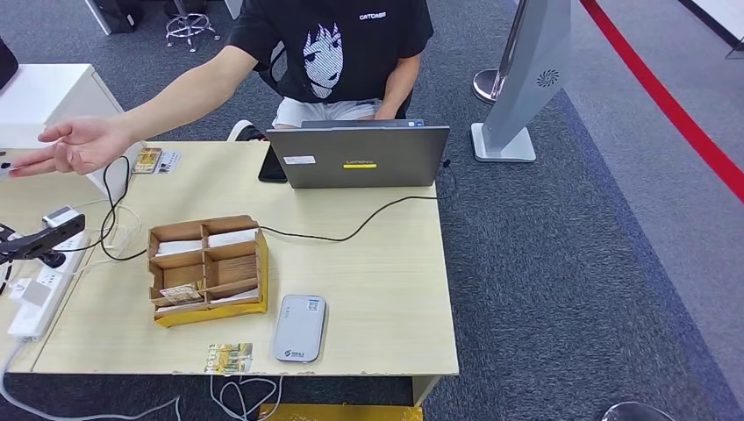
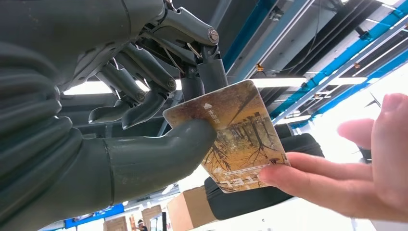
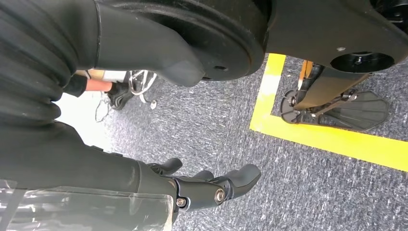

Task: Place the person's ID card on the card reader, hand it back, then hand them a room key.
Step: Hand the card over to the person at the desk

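Note:
My left hand (image 2: 144,120) pinches a card (image 2: 235,134) printed with a brown forest picture between thumb and fingers. A person's hand (image 2: 351,178) touches the card's far end with its fingertips. In the head view that person's hand (image 1: 75,145) reaches out over the table's far left. I cannot tell whether this card is the ID or a room key. The grey card reader (image 1: 299,328) lies near the table's front edge, with a similar card (image 1: 229,357) beside it. My right hand (image 3: 211,185) hangs over the carpet, fingers apart, holding nothing.
A cardboard organiser (image 1: 207,270) with cards in its compartments stands mid-table. A laptop (image 1: 358,156) and phone (image 1: 272,167) sit at the back, in front of the seated person. Loose cards (image 1: 156,160), cables and a power strip (image 1: 39,294) are on the left.

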### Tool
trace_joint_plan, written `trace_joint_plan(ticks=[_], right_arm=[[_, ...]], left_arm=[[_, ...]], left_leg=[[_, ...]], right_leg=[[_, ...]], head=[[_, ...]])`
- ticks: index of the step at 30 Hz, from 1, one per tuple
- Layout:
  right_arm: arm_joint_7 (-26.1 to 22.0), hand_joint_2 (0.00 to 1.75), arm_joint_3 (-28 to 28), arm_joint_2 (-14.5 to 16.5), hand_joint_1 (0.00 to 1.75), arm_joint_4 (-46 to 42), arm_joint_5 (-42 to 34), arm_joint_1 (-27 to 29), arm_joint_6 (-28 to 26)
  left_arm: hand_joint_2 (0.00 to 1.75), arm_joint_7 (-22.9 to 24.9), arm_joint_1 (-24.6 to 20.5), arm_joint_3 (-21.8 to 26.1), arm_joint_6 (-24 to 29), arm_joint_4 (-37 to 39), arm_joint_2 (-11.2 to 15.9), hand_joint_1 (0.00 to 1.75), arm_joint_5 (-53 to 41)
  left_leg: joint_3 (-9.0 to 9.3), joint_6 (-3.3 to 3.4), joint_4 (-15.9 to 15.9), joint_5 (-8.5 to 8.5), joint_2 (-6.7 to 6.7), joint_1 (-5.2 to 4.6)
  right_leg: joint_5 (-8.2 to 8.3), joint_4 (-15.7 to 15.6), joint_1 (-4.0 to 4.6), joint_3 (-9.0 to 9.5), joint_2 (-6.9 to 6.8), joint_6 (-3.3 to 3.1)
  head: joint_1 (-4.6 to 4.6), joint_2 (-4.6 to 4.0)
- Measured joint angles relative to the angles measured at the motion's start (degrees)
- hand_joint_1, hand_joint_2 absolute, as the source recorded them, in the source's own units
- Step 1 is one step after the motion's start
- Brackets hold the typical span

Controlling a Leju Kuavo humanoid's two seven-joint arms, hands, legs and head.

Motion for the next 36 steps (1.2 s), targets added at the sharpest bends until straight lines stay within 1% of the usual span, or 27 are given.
trace_joint_plan(ticks=[5,17,18,21,22,29,32,36], right_arm=[[0.1,1.75,0.4,0.0,0.00,0.0,0.0,-0.1,0.0],[0.3,1.75,0.5,0.0,0.00,0.0,0.0,-0.1,0.0],[0.4,1.75,0.5,0.0,0.00,0.0,0.0,-0.1,0.0],[0.8,1.75,0.5,0.0,0.00,0.0,0.0,-0.2,0.1],[0.9,1.75,0.5,0.0,0.00,0.0,0.0,-0.2,0.1],[0.9,1.75,0.5,0.0,0.00,0.0,0.0,-0.2,0.0],[0.9,1.75,0.5,0.0,0.00,0.0,0.0,-0.2,0.0],[1.0,1.75,0.5,0.0,0.00,0.0,-0.1,-0.2,0.0]], left_arm=[[1.75,0.9,-0.8,-0.8,1.6,1.6,-0.8,1.75,0.0],[1.75,0.9,-1.3,-1.4,1.9,2.9,-2.3,1.74,0.0],[1.75,0.8,-1.3,-1.4,2.1,2.9,-2.5,1.54,0.0],[1.75,0.1,-1.3,-1.4,2.4,2.8,-3.4,0.24,0.0],[1.75,-0.1,-1.3,-1.4,2.4,2.6,-3.8,0.00,0.0],[1.75,-1.1,-1.0,-2.4,1.9,-0.4,-6.8,0.00,0.0],[1.75,-0.6,-0.3,-4.4,1.7,-2.9,-7.5,0.00,0.0],[1.75,0.7,0.7,-7.7,1.1,-6.1,-7.7,0.00,0.0]], left_leg=[[0.01,0.00,0.0,0.00,0.05,0.00],[0.00,0.00,0.0,-0.01,0.26,-0.01],[0.00,0.00,0.0,-0.01,0.28,-0.01],[0.00,0.00,0.0,-0.02,0.28,-0.01],[0.00,0.00,0.0,-0.02,0.27,-0.01],[0.00,0.00,0.0,-0.01,0.22,-0.01],[0.00,0.00,0.0,-0.01,0.22,-0.01],[-0.01,0.00,0.0,-0.01,0.22,-0.01]], right_leg=[[0.02,0.0,0.00,-0.01,0.08,-0.02],[0.03,0.0,0.00,-0.10,0.28,-0.04],[0.03,0.0,0.00,-0.11,0.29,-0.04],[0.03,0.0,0.00,-0.11,0.29,-0.04],[0.03,0.0,0.00,-0.11,0.29,-0.04],[0.05,0.0,-0.01,-0.08,0.25,-0.03],[0.05,0.0,-0.01,-0.07,0.25,-0.03],[0.05,0.0,0.00,-0.07,0.25,-0.03]], head=[[-0.02,0.00],[-0.02,0.00],[-0.02,0.00],[-0.02,0.00],[-0.02,0.00],[-0.02,0.00],[-0.02,0.00],[-0.02,0.00]])
